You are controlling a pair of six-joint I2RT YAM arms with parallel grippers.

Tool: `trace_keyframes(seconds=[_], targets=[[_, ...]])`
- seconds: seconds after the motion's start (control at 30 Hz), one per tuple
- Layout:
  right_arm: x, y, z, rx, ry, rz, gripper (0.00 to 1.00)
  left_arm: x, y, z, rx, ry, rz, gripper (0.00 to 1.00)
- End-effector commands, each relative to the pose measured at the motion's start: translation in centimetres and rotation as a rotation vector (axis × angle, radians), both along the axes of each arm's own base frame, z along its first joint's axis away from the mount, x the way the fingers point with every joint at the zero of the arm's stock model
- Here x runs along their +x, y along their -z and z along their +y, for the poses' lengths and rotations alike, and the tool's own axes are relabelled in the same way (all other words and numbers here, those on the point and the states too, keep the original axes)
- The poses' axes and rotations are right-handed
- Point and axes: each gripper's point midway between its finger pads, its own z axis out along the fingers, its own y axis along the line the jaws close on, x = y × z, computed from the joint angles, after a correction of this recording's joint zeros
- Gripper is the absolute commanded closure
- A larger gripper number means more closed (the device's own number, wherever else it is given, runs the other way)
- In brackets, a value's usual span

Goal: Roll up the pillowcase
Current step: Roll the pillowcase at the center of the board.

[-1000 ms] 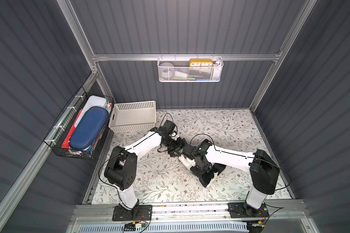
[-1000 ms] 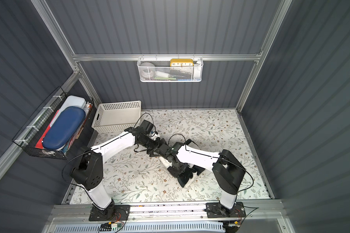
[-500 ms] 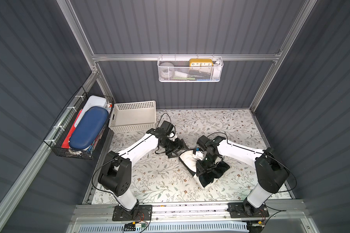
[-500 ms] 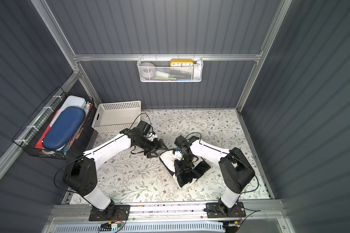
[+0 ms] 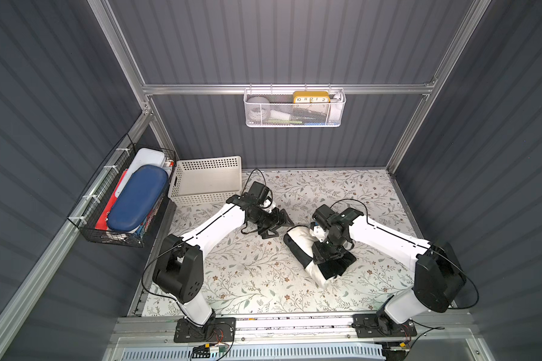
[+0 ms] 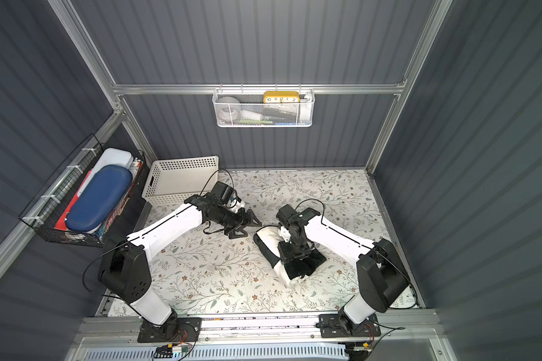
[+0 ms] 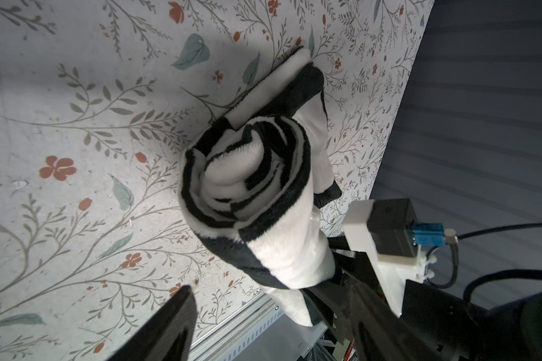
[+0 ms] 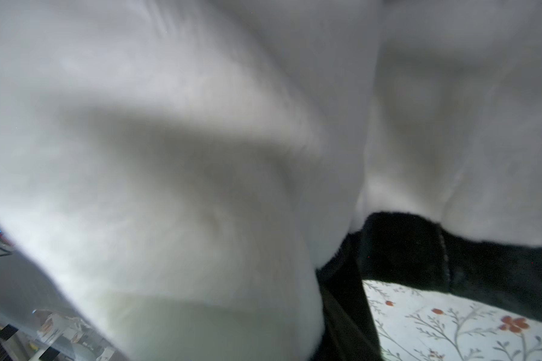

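Note:
The black-and-white pillowcase (image 5: 301, 247) (image 6: 271, 243) lies rolled into a thick bundle on the floral table cover (image 5: 248, 275), right of the middle. Its spiral end faces the left wrist camera (image 7: 251, 175). My left gripper (image 5: 282, 226) (image 6: 252, 228) (image 7: 269, 290) is open and holds nothing, its tips just short of the roll's far left end. My right gripper (image 5: 329, 259) (image 6: 294, 256) presses down on the middle of the roll. In the right wrist view white plush (image 8: 201, 156) fills the picture and hides the jaws.
A white perforated basket (image 5: 205, 181) stands at the back left, close behind my left arm. A black wire basket (image 5: 125, 200) hangs on the left wall and a white mesh basket (image 5: 294, 109) on the back wall. A metal rail (image 5: 294, 323) runs along the front edge.
My right gripper has moved right and toward the back over the roll, uncovering its white far end. The left gripper has stayed open near that end, and its arm has shifted slightly.

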Motion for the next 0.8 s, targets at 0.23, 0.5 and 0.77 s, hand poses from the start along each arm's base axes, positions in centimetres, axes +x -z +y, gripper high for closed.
trace_keyframes(seconds=[0.23, 0.5, 0.77], targets=[[4.9, -0.6, -6.5, -0.281, 0.097, -0.152, 0.47, -1.4, -1.2, -4.2, -0.055, 0.097, -0.018, 0.20], [6.1, 0.7, -7.4, -0.329, 0.143, -0.112, 0.47, -2.6, -0.7, -6.2, -0.095, 0.140, 0.015, 0.20], [6.6, 1.7, -7.4, -0.246, 0.212, -0.050, 0.46, -3.3, 0.2, -7.9, -0.107, 0.188, 0.028, 0.20]])
